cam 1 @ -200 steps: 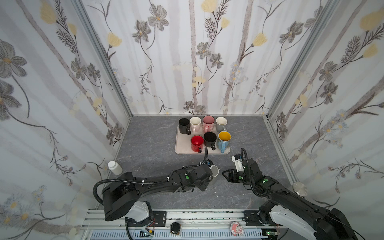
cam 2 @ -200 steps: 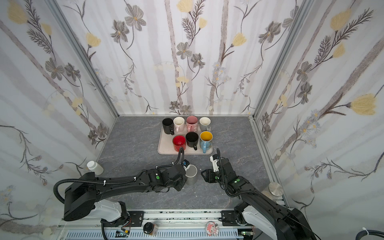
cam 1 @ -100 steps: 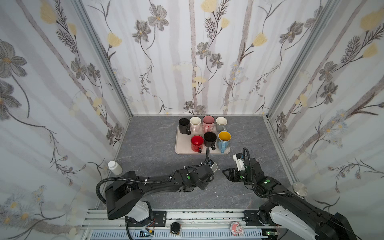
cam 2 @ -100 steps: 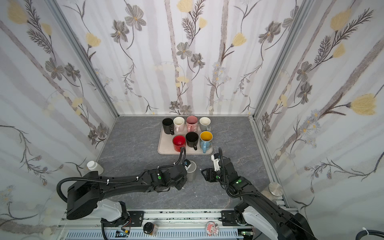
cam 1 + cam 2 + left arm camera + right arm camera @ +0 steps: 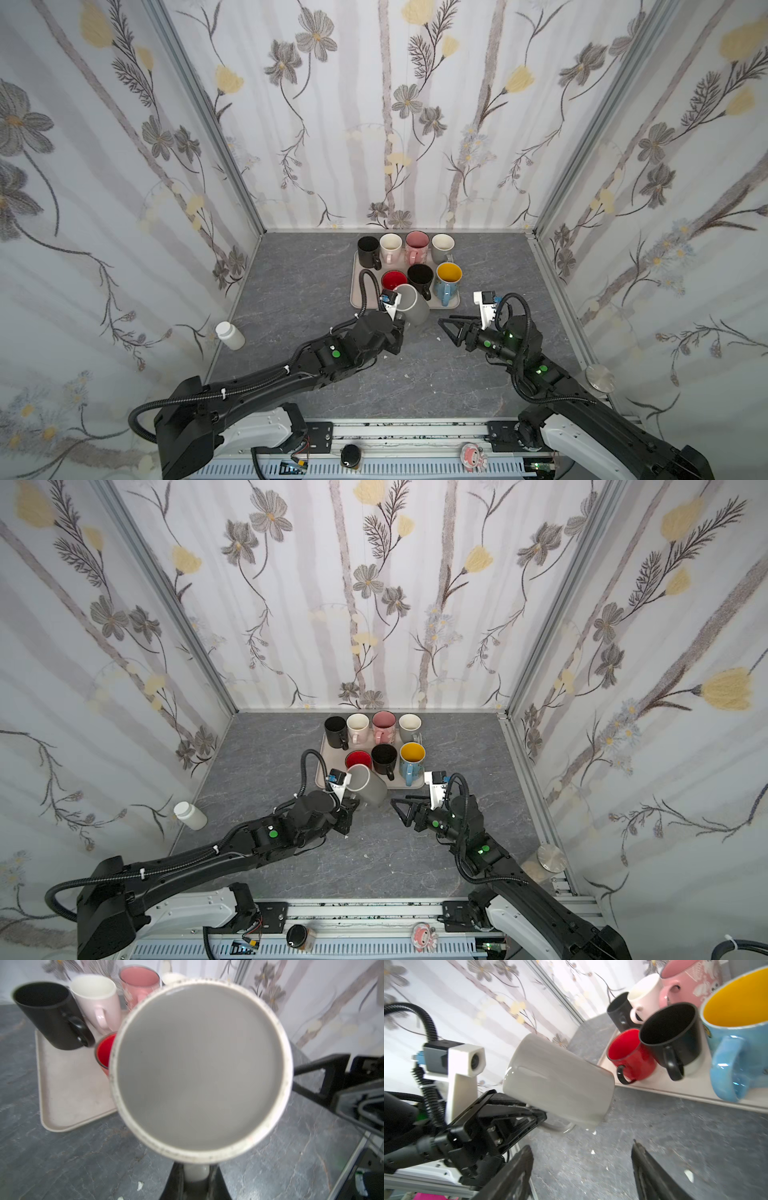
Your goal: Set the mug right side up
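Near the front of the surface (image 5: 415, 386), the left gripper (image 5: 402, 323) is seen clamped on the handle (image 5: 195, 1172) of the grey mug (image 5: 413, 307), which is held tilted almost onto its side, base turned back toward the arm and mouth toward the tray (image 5: 66, 1093). Just beside it, the right gripper (image 5: 449, 329) is held empty with its jaws apart. Farther back, seven upright mugs (image 5: 417, 245) are stood on the tray, the red mug (image 5: 392, 279) nearest the grey one.
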Robot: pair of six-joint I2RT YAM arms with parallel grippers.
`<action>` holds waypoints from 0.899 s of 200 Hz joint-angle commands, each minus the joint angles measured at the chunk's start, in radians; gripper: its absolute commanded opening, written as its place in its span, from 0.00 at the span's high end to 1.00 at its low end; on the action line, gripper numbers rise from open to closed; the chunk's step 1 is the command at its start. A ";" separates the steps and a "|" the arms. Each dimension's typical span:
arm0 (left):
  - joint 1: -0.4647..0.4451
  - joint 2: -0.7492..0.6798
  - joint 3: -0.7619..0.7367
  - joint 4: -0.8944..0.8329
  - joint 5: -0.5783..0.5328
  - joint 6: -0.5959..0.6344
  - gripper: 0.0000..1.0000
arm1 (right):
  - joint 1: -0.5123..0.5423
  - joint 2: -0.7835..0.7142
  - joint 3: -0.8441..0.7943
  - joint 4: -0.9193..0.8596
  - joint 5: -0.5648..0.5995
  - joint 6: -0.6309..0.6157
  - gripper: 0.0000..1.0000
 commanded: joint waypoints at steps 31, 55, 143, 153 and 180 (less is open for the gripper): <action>0.063 -0.153 -0.059 0.456 0.064 -0.037 1.00 | 0.070 0.139 0.052 0.417 -0.060 0.155 0.25; 0.098 -0.181 -0.074 0.586 0.153 -0.070 1.00 | 0.110 0.211 0.086 0.543 -0.059 0.194 0.25; 0.108 -0.152 -0.073 0.744 0.314 -0.155 1.00 | 0.176 0.384 0.195 0.790 -0.062 0.276 0.27; 0.109 -0.150 -0.074 0.746 0.323 -0.157 1.00 | 0.178 0.394 0.199 0.817 -0.063 0.284 0.30; 0.109 -0.150 -0.080 0.749 0.331 -0.170 1.00 | 0.185 0.426 0.207 0.898 -0.070 0.304 0.41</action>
